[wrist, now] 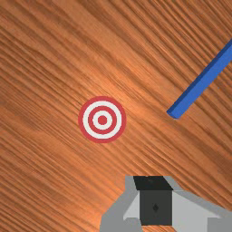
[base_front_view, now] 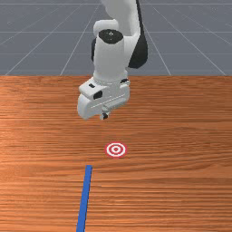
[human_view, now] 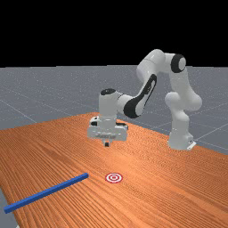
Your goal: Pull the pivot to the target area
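Observation:
In the front view my gripper (base_front_view: 104,116) hangs above the table, behind the target and a little to its left; in the wrist view the gripper (wrist: 155,199) has its fingers together, holding nothing. A long blue bar (base_front_view: 84,197) lies flat, its near end cut off by the front view's bottom edge. Its far end stops short of the red-and-white ringed target (base_front_view: 116,149), to the target's left and nearer that camera. Bar and target are apart. The far view has the gripper (human_view: 107,144) well above the wood, away from the bar (human_view: 46,193).
The orange-brown table (base_front_view: 181,118) extends around the bar and target. In the far view, the bar's outer end reaches close to the table's left edge (human_view: 10,196). The arm's base stands at the far view's right.

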